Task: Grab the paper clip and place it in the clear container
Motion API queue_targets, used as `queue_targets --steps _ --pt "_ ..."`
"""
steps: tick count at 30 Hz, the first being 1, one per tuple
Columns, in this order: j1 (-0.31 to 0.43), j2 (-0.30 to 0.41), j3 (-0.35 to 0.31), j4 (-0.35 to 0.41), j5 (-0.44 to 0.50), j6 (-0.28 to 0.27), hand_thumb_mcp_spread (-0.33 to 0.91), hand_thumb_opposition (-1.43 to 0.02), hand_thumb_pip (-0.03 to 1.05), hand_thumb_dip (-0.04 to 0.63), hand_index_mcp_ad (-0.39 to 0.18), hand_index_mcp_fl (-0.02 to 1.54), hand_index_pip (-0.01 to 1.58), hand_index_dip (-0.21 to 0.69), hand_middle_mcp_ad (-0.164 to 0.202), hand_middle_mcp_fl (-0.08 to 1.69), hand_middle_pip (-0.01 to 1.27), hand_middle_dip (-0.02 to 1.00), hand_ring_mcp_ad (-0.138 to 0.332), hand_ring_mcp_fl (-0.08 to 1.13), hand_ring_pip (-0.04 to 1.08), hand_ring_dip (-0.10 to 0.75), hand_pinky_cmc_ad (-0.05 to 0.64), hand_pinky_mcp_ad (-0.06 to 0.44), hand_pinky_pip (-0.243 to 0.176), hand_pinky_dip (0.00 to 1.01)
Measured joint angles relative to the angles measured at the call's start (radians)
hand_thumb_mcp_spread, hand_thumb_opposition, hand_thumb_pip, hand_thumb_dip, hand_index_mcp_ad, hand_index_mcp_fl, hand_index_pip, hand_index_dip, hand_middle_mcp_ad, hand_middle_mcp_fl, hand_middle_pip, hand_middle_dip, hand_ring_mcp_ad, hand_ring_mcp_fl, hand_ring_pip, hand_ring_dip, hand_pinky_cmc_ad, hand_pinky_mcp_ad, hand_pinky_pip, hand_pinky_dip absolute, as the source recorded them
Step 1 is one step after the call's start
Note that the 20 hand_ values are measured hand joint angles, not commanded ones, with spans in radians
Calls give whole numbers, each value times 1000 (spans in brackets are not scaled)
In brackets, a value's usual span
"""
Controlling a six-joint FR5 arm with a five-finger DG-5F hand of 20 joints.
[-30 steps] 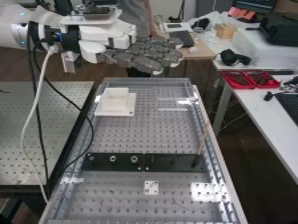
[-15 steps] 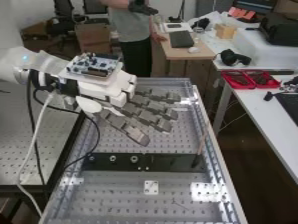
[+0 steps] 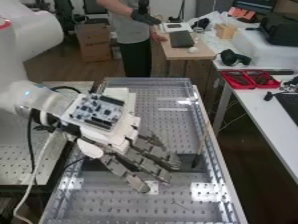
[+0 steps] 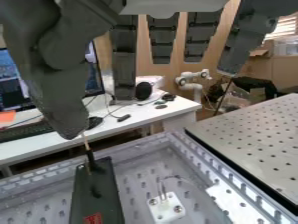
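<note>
Dark grey hand: open and empty, its segmented fingers relaxed, reaching out over the black strip
Paper clip: not certain; a thin bent wire lying near the white plate could be it, loose on the tray floor
Clear tray: see-through walls, glossy floor dotted with round holes; I cannot tell whether it is the clear container the task means
Step in hand: the approach, by my reading, with nothing picked up and the placing all still to do
Next move: probably to line up thumb and fingertips over the wire, come down low and pinch; something so slim could slide on that slick floor or slip between blunt tips
Black strip: flat, smooth, long and narrow, with a slim stick at one end, pale wood above and dark at its foot
White plate: small, squarish and matt, with round metal fixings
</note>
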Motion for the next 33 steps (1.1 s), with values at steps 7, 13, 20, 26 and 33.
queue_targets --steps 7,13,20,26,33 --pt "-48 -75 60 -9 -77 -9 298 -785 710 222 -119 257 1063 -59 70 12 126 155 129 3 89 94 316 265 -75 370" --pt "-85 -140 119 -17 -166 -22 330 -815 721 227 -126 239 1215 -24 70 10 124 155 127 3 89 94 316 265 -75 368" --pt "-112 -197 169 1 -256 -49 344 -813 721 237 -143 239 1346 5 68 10 124 155 127 2 80 94 316 264 -75 344" --pt "-129 -227 189 37 -312 -75 340 -831 721 237 -143 253 1429 31 66 12 124 157 127 2 80 94 316 265 -75 314" --pt "-140 -246 189 73 -335 -88 372 -831 721 251 -152 274 1461 37 72 12 122 161 127 5 80 98 312 265 -75 278"
